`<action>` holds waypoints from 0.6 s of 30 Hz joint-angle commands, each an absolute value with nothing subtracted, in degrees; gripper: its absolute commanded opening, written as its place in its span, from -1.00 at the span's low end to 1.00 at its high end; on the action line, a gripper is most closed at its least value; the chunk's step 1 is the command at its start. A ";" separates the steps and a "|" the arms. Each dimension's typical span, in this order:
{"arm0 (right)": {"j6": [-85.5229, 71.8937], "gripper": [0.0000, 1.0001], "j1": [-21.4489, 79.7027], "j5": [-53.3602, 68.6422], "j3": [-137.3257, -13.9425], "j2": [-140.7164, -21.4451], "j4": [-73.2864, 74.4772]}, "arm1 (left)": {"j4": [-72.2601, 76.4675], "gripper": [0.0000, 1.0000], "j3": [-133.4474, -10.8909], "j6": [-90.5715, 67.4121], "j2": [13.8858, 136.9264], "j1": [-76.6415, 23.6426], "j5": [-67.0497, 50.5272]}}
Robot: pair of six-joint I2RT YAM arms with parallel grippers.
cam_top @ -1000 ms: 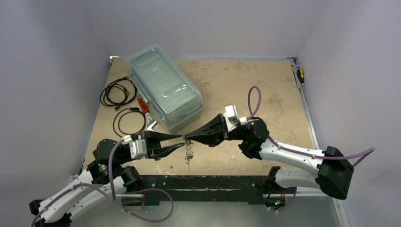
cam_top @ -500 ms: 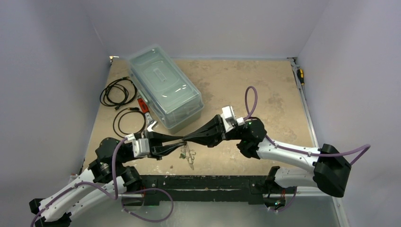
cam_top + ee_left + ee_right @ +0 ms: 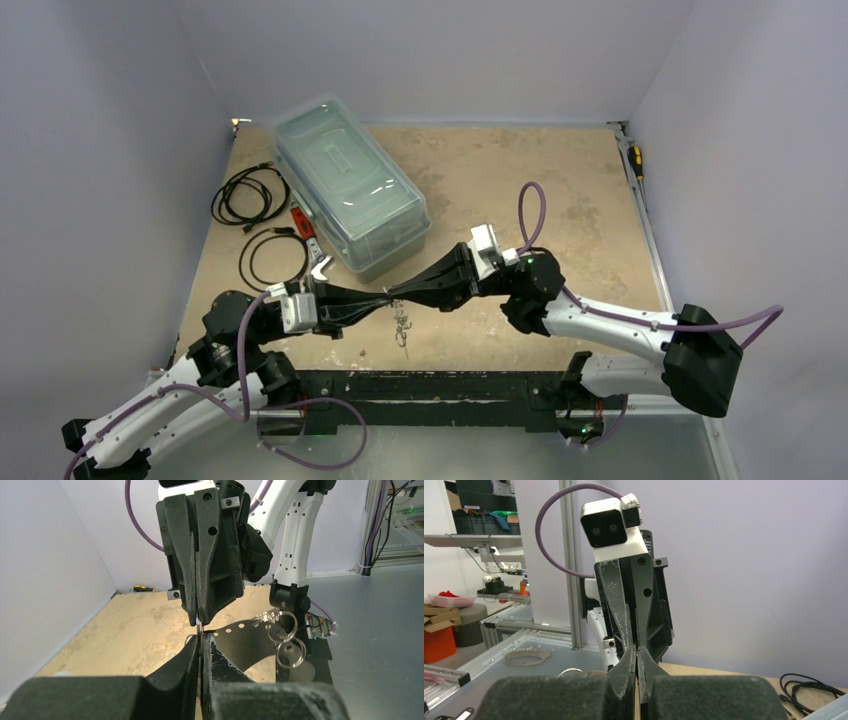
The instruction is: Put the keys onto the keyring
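keyring: small metal cluster at lower centre of the top view, dangling from the spot where both arms' tips meet. Can't tell if its lower end touches the tabletop. Can't tell keys from the rest at that size. In the left wrist view its rings hang right of centre, and one thin ring runs between the two tips.

Change: the left jaws were a little open a second ago. Now they're shut, tip to tip with the right jaws, apparently pinching that same thin ring. The right jaws have been clamped on it throughout. The cluster swung during the closing and now hangs straight.

Meaning: two-arm hold established. My read is that working the ring open comes next. No key visibly threaded yet. Risk: the thin ring slips when either side regrips.

Clear lidded box and black cables sit upper left, same places.
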State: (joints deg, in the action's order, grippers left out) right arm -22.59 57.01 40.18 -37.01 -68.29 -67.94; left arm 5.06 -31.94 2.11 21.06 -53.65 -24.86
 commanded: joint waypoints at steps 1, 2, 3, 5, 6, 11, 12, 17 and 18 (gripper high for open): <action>-23.20 -1.00 57.19 40.60 -39.11 -67.94 -72.24 | 6.56 -1.00 -31.78 1.48 21.53 -53.56 -24.44; -23.26 -1.00 57.21 40.73 -39.18 -68.08 -72.26 | 6.53 -1.00 -31.76 1.47 21.53 -53.53 -24.32; -23.28 -1.00 57.19 40.77 -39.20 -68.18 -72.32 | 6.57 -1.00 -31.77 1.50 21.47 -53.55 -24.34; -23.36 -1.00 57.15 40.85 -39.20 -68.48 -72.43 | 6.32 -1.00 -31.83 1.61 21.39 -53.53 -24.32; -23.43 -1.00 57.13 40.86 -39.20 -68.59 -72.45 | 6.17 -1.00 -31.91 1.88 21.32 -53.57 -24.27; -23.44 -1.00 57.15 41.13 -39.20 -68.50 -70.35 | 4.73 -1.00 -32.34 3.25 20.47 -53.53 -21.87; -22.80 -0.96 57.16 41.09 -39.43 -68.16 -69.44 | 4.59 -1.00 -32.34 3.47 20.21 -53.53 -21.69; -17.51 -0.41 57.13 39.72 -40.31 -64.70 -58.48 | 4.38 -1.00 -32.31 3.77 19.77 -53.53 -21.77; -16.12 -0.35 57.13 39.36 -40.56 -63.77 -55.98 | 4.39 -1.00 -32.37 3.78 19.80 -53.53 -21.88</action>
